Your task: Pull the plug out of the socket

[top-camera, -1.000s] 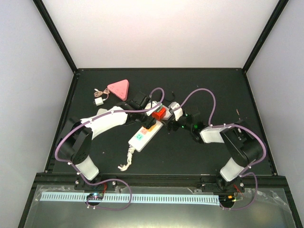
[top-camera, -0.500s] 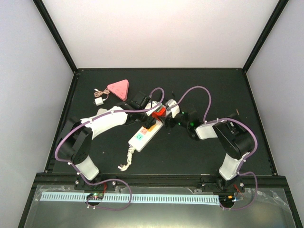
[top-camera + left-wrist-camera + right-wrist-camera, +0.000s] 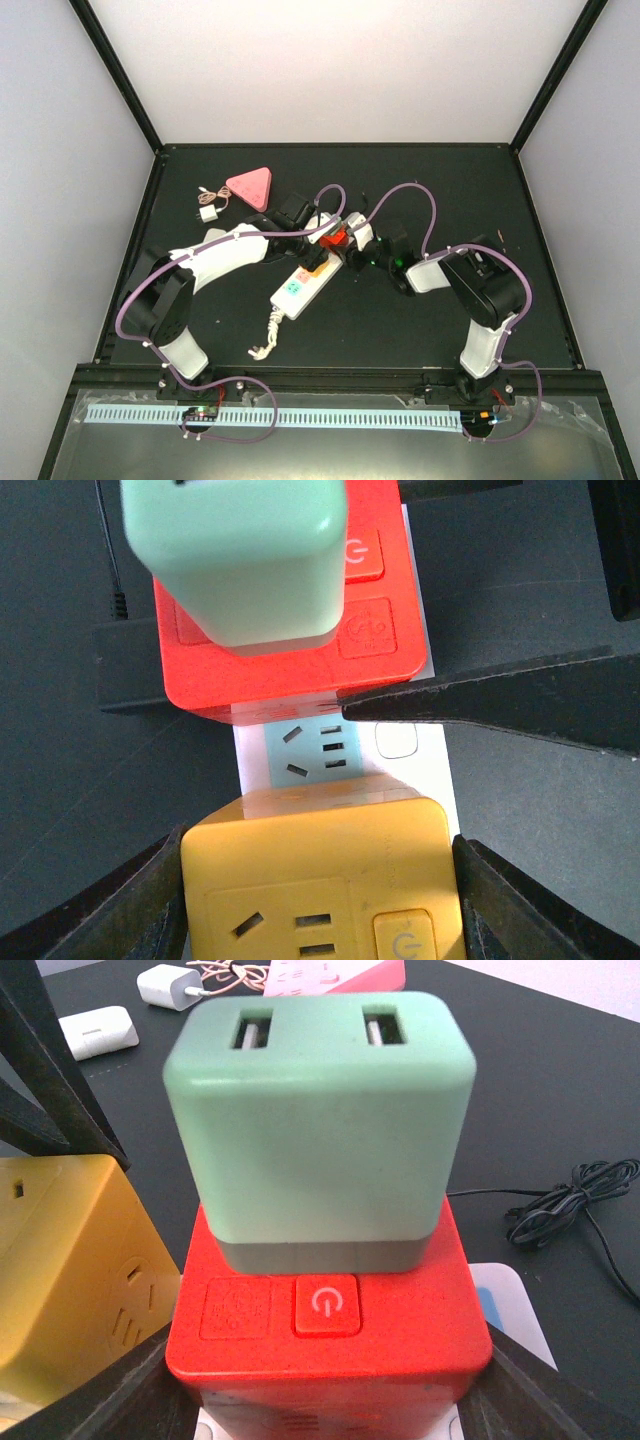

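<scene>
Green charger (image 3: 318, 1130): smooth matt plastic. Red plug (image 3: 330, 1355) and yellow block (image 3: 320, 880): smooth satin plastic. Socket (image 3: 430, 780): glossy white plastic. Counter (image 3: 60, 780): matt black.

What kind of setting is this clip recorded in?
Most likely a lab robot test cell: a black table boxed in by plain white walls and black frame posts, with the left arm and right arm bolted at its near edge.

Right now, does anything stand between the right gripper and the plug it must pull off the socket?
Nothing visible does. The right gripper straddles the red adapter block that carries the green plug on the socket. The yellow block stands beside it, not between, and the way upward looks free.
</scene>
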